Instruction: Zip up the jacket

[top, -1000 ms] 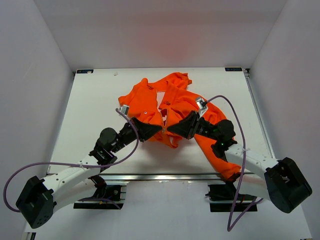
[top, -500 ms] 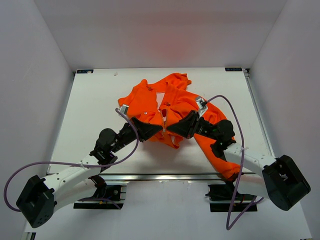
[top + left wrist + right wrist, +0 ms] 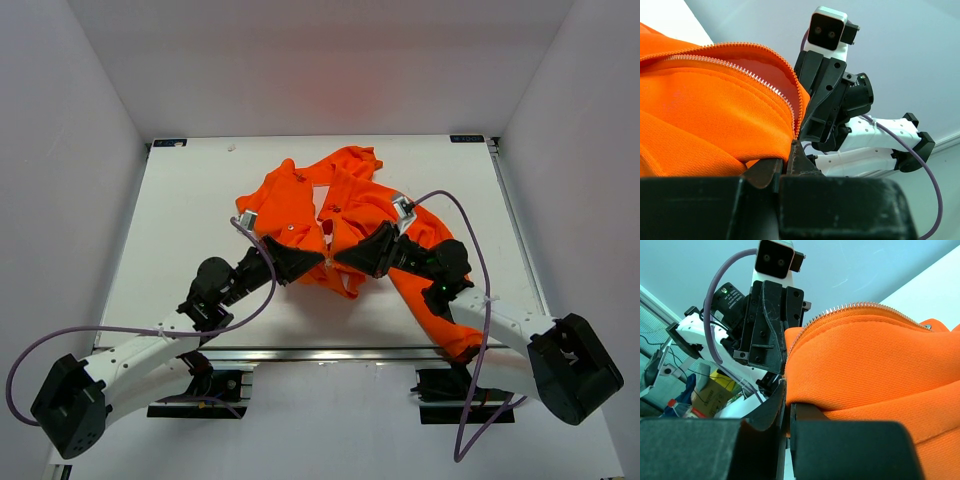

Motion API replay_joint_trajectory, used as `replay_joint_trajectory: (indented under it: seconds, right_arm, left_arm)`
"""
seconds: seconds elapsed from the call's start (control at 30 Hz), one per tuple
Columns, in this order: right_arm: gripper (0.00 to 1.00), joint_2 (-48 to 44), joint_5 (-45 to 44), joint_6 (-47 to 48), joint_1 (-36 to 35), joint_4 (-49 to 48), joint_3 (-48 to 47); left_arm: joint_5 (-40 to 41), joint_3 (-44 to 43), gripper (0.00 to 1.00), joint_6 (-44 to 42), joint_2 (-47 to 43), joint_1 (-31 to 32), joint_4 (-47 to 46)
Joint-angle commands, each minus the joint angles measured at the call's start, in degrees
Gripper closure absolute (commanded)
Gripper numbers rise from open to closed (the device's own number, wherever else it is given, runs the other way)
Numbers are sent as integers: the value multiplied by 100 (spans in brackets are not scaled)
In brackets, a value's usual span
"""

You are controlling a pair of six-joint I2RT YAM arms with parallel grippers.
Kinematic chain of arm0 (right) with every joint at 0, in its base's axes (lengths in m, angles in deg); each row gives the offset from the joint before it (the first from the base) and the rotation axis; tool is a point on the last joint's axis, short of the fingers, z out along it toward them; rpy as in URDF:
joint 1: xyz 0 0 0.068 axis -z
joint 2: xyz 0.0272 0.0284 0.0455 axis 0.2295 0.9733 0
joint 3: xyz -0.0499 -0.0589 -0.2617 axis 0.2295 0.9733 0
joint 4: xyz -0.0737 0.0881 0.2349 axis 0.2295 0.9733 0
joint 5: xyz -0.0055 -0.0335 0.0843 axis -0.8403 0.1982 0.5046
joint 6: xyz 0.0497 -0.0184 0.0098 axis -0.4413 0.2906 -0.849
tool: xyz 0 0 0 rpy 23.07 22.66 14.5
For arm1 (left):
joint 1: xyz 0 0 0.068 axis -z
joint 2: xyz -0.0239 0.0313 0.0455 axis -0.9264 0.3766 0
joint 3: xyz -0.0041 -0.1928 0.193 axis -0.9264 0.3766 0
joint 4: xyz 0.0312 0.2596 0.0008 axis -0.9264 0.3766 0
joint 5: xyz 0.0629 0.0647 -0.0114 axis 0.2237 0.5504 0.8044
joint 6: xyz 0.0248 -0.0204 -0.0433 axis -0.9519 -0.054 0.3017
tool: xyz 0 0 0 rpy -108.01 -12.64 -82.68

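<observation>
Very little is changing over the last second: the left gripper (image 3: 318, 262) and the right gripper (image 3: 341, 256) are staying nose to nose at the near hem of the jacket (image 3: 345, 205), and the cloth between them is shifting only slightly. The jacket is lying crumpled on the worktop (image 3: 180, 220) towards its far half, with one sleeve trailing under the right arm to the near edge. In the left wrist view, the left gripper (image 3: 791, 156) is clenching the front edge just below a row of zipper teeth (image 3: 740, 67). The right wrist view shows the right gripper (image 3: 787, 392) pinching the opposite edge under its own teeth (image 3: 860, 306). Both rows are showing as separate, unjoined edges. So the arms seem to be pausing to line up the two bottom ends, and the zipping itself is not yet starting.
</observation>
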Motion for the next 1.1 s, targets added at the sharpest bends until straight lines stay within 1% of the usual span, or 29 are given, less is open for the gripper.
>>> replay_joint_trajectory:
  seconds: [0.0, 0.6, 0.73, 1.07]
  right_arm:
    - [100, -164, -172, -132, 64, -295, -272]
    - [100, -357, -726, -88, 73, -31, -52]
    - [100, -252, -559, -167, 64, -118, -131]
    - [100, 100, -576, -264, -103, -312, -193]
  left_arm:
    - [-129, -4, 100, -133, -213, 32, 77]
    - [21, -119, 100, -247, -240, 32, 350]
    - [-58, -197, 100, -282, -135, 32, 298]
    - [-295, -312, 100, -291, 138, 32, 113]
